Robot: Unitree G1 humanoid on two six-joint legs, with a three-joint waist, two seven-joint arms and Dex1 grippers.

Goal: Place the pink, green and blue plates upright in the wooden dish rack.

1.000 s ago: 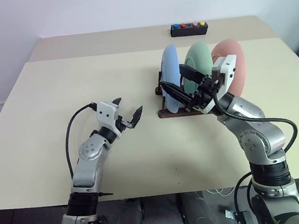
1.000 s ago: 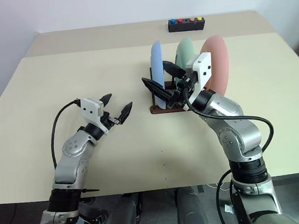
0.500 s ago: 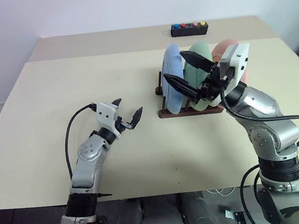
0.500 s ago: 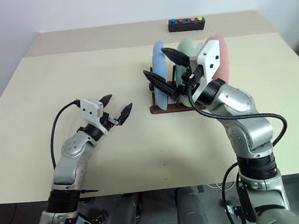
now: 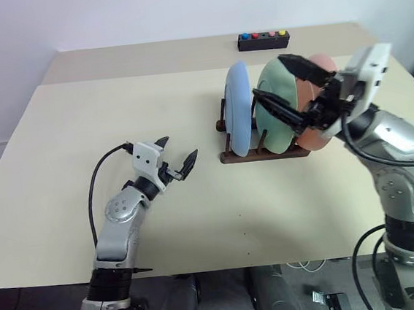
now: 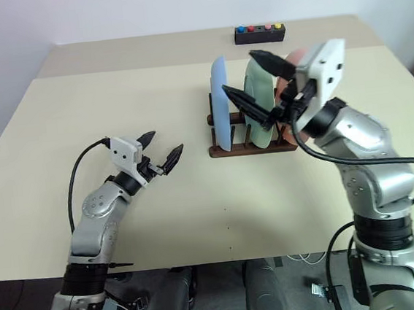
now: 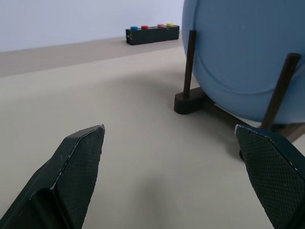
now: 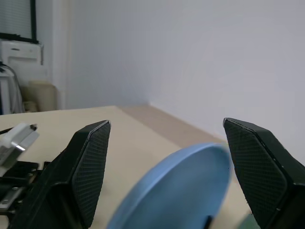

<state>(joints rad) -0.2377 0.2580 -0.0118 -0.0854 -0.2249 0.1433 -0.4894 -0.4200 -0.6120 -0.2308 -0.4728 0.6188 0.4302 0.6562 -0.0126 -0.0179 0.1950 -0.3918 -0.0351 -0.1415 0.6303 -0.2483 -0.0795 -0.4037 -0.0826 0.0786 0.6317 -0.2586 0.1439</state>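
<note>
Three plates stand upright in the wooden dish rack [image 5: 262, 155] at the table's right centre: the blue plate [image 5: 239, 108] on the left, the green plate [image 5: 277, 137] in the middle, the pink plate [image 5: 312, 136] on the right. My right gripper [image 5: 289, 88] hovers open just in front of and above the green and pink plates, holding nothing and partly hiding them. Its wrist view looks over the blue plate's rim [image 8: 181, 186]. My left gripper [image 5: 179, 152] hangs open and empty over the table, left of the rack, facing the blue plate [image 7: 243, 52].
A small black box with coloured buttons [image 5: 263, 41] sits at the table's far edge behind the rack. The beige table [image 5: 113, 98] stretches wide to the left and in front of the rack.
My right gripper has lifted up and swung to the right, away from the blue plate toward the pink one, rolling as it went. The left gripper has stayed put.
</note>
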